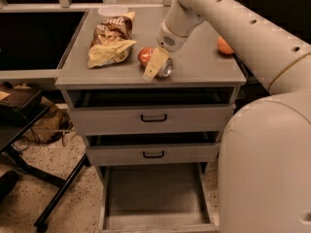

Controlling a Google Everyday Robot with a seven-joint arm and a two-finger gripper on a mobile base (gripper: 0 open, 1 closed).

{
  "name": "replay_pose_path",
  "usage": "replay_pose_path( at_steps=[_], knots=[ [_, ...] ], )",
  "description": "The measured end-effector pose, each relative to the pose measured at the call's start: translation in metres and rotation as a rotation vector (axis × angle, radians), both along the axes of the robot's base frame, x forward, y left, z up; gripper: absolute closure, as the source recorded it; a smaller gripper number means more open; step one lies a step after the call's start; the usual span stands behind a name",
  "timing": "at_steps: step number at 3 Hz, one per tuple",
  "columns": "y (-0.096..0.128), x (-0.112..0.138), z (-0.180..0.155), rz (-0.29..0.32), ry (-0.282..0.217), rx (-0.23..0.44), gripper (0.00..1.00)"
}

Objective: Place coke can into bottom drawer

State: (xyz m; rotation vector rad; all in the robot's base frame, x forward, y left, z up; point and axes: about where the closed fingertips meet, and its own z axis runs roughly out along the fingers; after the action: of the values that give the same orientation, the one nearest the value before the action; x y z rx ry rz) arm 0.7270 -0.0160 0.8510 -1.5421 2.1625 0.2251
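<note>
The coke can (146, 56) lies on its side on the grey cabinet top (204, 67), red body to the left and silver end (166, 69) to the right. My gripper (154, 65) reaches down from the upper right and sits over the can's middle, one cream finger (153, 66) in front of it. The bottom drawer (155, 193) is pulled open below, its flat grey interior bare.
A brown-and-yellow chip bag (112, 41) lies left of the can. A round orange fruit (224, 45) sits at the top's right edge. A white lid (112, 9) is at the back. Two upper drawers with black handles (153, 117) are slightly open. A chair base (43, 183) stands at left.
</note>
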Motion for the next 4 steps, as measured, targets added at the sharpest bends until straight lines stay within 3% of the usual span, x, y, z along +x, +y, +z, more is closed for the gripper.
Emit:
replay_pose_path(
  at_steps=[1,3,4],
  knots=[
    [0.001,0.004,-0.01,-0.011,0.024,0.017,0.18],
    [0.001,0.004,-0.011,-0.011,0.025,0.018,0.64],
    [-0.002,-0.013,0.001,0.022,0.005,0.026,0.87]
  ],
)
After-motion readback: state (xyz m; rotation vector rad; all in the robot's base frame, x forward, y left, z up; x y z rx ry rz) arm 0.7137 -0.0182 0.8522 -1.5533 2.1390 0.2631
